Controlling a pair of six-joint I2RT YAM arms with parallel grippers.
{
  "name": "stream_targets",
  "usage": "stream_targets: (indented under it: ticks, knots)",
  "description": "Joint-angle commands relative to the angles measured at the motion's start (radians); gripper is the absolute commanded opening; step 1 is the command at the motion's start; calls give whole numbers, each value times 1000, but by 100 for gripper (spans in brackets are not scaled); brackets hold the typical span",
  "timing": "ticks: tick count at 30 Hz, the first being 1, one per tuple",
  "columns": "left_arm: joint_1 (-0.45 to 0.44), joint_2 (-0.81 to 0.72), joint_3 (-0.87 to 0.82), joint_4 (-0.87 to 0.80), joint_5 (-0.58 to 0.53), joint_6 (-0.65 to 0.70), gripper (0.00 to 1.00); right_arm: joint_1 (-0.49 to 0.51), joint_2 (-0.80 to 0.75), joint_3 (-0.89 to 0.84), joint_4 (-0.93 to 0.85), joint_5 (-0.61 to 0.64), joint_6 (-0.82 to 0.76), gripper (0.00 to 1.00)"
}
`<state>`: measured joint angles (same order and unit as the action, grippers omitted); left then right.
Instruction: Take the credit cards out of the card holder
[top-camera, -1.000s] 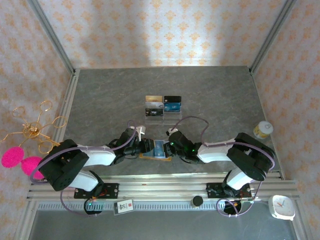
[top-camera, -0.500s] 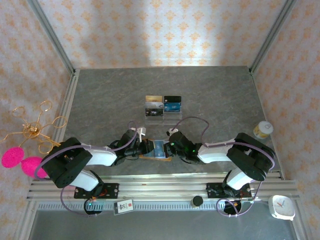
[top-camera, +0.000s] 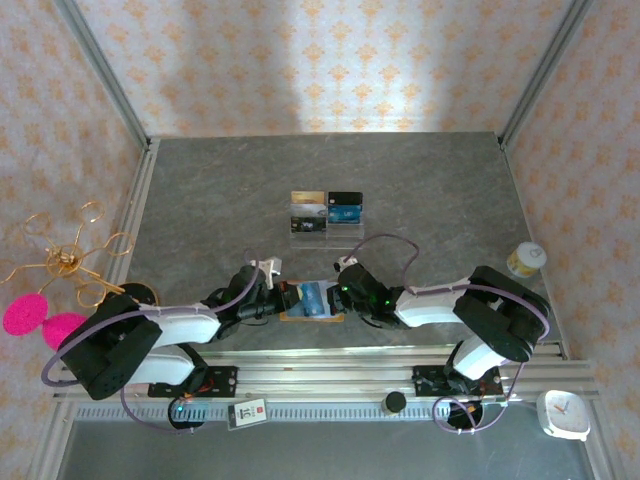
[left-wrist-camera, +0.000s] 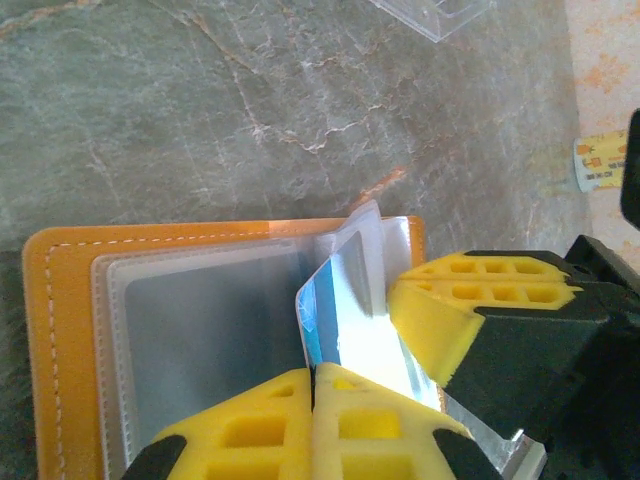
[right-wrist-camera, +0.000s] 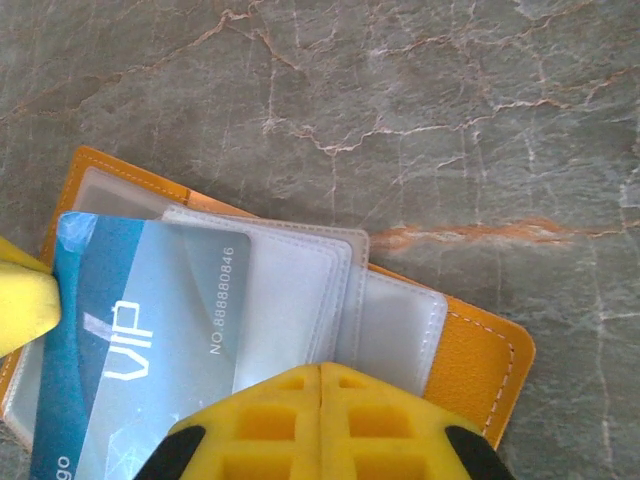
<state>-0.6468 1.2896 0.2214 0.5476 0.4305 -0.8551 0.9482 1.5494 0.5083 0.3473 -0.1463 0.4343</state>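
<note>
The tan-orange card holder (top-camera: 312, 304) lies open on the table between my two grippers, its clear sleeves (right-wrist-camera: 300, 290) fanned out. A light blue credit card (left-wrist-camera: 345, 325) marked VIP (right-wrist-camera: 130, 340) sticks partway out of a sleeve. My left gripper (left-wrist-camera: 314, 385) is shut on that card's near edge, at the holder's left side (top-camera: 285, 298). The right gripper (right-wrist-camera: 320, 378) is shut with its tips pressed on the sleeves at the holder's right side (top-camera: 340, 292). What lies under its tips is hidden.
A clear acrylic stand (top-camera: 327, 214) with several cards stands behind the holder; its corner (left-wrist-camera: 440, 12) shows in the left wrist view. A white-lidded yellow jar (top-camera: 525, 259) sits at the right edge. A gold wire ornament with pink pompoms (top-camera: 60, 262) hangs outside the left rail.
The left gripper has closed on the light blue card. The left arm has drawn back to the left, and the card has slid a little left out of its sleeve. The right arm stays put.
</note>
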Motion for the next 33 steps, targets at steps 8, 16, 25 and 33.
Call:
stream_targets:
  ticks: [8,16,25,33]
  knots:
    - [-16,74,-17,156,88,-30,11,3,26,-33,-89,30,13,3]
    - [-26,89,-20,174,75,-47,25,2,25,-35,-84,27,13,3]
    - [-23,129,-39,262,81,-77,0,2,32,-38,-74,28,28,3]
    - [15,-180,-63,-77,-33,16,0,3,42,-29,-106,86,61,3]
